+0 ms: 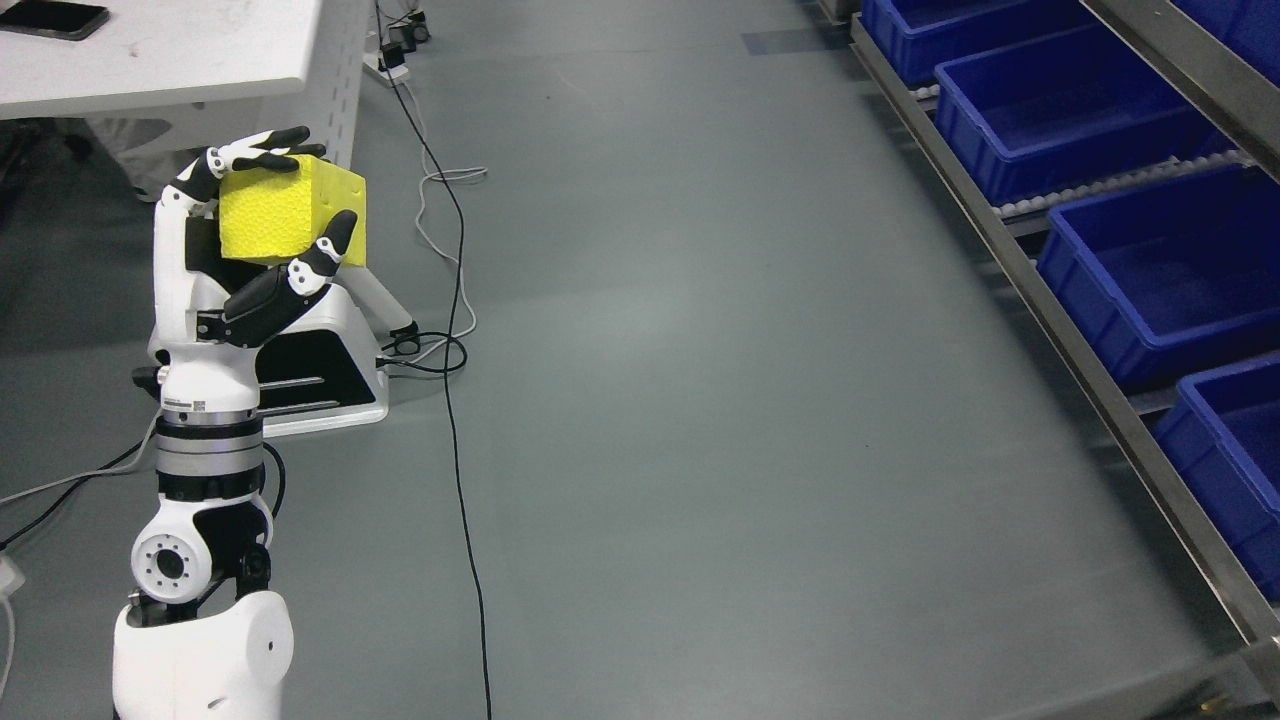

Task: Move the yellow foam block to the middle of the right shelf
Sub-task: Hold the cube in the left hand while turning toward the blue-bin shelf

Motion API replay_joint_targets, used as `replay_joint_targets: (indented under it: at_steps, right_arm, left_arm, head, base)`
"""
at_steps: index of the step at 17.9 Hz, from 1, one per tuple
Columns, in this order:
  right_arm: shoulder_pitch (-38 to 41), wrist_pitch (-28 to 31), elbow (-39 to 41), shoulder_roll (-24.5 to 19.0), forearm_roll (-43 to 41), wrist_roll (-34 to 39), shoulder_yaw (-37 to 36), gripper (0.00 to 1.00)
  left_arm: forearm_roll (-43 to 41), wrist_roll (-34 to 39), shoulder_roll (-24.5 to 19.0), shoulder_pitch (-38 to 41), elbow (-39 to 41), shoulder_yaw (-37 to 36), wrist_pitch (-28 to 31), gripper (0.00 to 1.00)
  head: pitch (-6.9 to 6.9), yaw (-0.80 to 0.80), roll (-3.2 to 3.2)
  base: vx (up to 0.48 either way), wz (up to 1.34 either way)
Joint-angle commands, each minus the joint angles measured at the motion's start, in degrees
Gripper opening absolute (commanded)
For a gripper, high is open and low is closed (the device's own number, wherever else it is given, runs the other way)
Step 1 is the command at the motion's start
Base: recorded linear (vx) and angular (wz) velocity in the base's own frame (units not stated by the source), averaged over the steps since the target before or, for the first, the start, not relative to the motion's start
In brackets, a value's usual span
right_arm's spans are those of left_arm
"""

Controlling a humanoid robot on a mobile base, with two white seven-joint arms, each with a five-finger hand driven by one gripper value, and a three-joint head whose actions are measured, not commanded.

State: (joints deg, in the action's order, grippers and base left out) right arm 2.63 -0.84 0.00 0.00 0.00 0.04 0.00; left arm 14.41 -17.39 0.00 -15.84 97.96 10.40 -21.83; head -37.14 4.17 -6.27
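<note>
Yellow foam block (290, 215): a bright yellow cube of pitted foam, held up at the left of the scene, well above the grey floor (700, 400).
Left hand (255, 240): white with black fingertips, raised upright on its arm from the lower left; fingers curled over the block's top edge, thumb pressed against its near lower side, so the block is clamped between them.
Right hand: does not show.
Right shelf (1080, 350): a metal-framed rack running along the right edge from far to near, well apart from the block.
Blue plastic bins (1150, 270): open-topped, set in a row on the rack.
White table (200, 50): at the far left, behind the hand, with a dark flat phone (52, 18) lying on its far left corner.
Black cable (460, 400): trails across the floor from far to near, just right of the arm.
White and black device (320, 370): stands on the floor behind the wrist.
</note>
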Motion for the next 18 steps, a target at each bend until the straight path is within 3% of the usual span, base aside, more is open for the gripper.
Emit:
replay_joint_targets:
  at_steps: [1, 9, 18]
  right_arm:
    - [0.0, -0.04, 1.0, 1.0, 0.18, -0.04, -0.35, 1.0]
    - [0.0, -0.04, 1.0, 1.0, 0.18, -0.04, -0.35, 1.0]
    - [0.0, -0.04, 1.0, 1.0, 0.18, -0.04, -0.44, 1.0]
  left_arm:
    - [0.01, -0.01, -1.0, 0.11, 0.13, 0.15, 0.03, 0.03]
    - [0.01, -0.01, -1.0, 0.11, 0.04, 1.82, 0.12, 0.03]
    - [0.09, -0.01, -1.0, 0.11, -0.05, 1.82, 0.12, 0.03]
  head:
    - [0.0, 0.0, 0.0]
    - [0.0, 0.0, 0.0]
    - [0.0, 0.0, 0.0]
  base:
    - [0.127, 0.41]
    - [0.159, 0.28]
    - [0.202, -0.1]
